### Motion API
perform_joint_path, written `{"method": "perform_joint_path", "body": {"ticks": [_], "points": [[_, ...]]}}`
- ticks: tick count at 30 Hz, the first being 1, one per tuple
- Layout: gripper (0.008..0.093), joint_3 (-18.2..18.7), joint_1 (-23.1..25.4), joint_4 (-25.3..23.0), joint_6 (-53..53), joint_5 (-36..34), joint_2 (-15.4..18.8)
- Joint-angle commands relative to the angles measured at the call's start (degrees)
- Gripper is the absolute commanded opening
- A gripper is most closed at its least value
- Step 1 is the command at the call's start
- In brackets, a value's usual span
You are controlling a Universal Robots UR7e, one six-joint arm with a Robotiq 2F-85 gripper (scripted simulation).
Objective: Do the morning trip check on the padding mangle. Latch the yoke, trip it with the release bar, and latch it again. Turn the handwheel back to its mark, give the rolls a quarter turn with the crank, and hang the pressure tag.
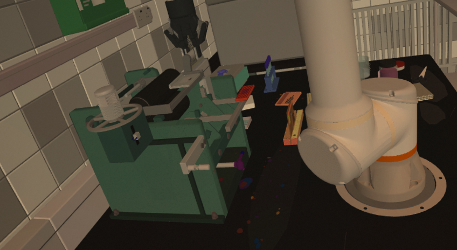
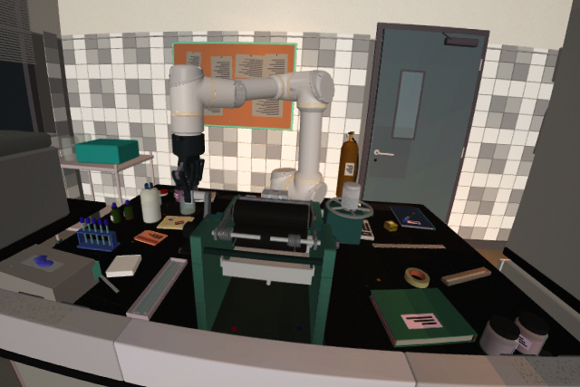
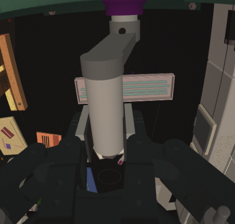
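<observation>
The crank handle [image 3: 105, 111], a pale level cylinder, lies between my fingers. It sits on a grey crank arm [image 3: 115, 44] that runs to a shaft with a purple collar [image 3: 124, 6] on the green mangle [image 1: 166, 142]. From the side the handle [image 1: 187, 60] is at the machine's far end beside the black roll [image 1: 160, 90]. The handwheel [image 1: 110, 118] with its ribbed knob is at the near end. A release bar [image 1: 235, 114] with a red pad [image 1: 245, 93] juts off the front. My gripper [image 3: 105, 148] points straight down and is closed on the crank handle.
The tiled wall [image 1: 41, 97] runs close behind the mangle. A grey tray [image 3: 146, 87] lies on the black bench below the crank. Orange cards [image 1: 288, 98], a wooden block [image 1: 293, 127] and a blue rack [image 1: 271, 79] lie toward the arm's base [image 1: 389, 171].
</observation>
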Motion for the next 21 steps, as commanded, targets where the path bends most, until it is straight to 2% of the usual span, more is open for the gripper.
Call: {"method": "perform_joint_path", "body": {"ticks": [1, 21], "points": [[0.0080, 0.2, -0.1, 0.2, -0.1, -0.2, -0.2], [0.0080, 5.3, -2.2, -1.5, -2.1, -0.2, -3.5]]}}
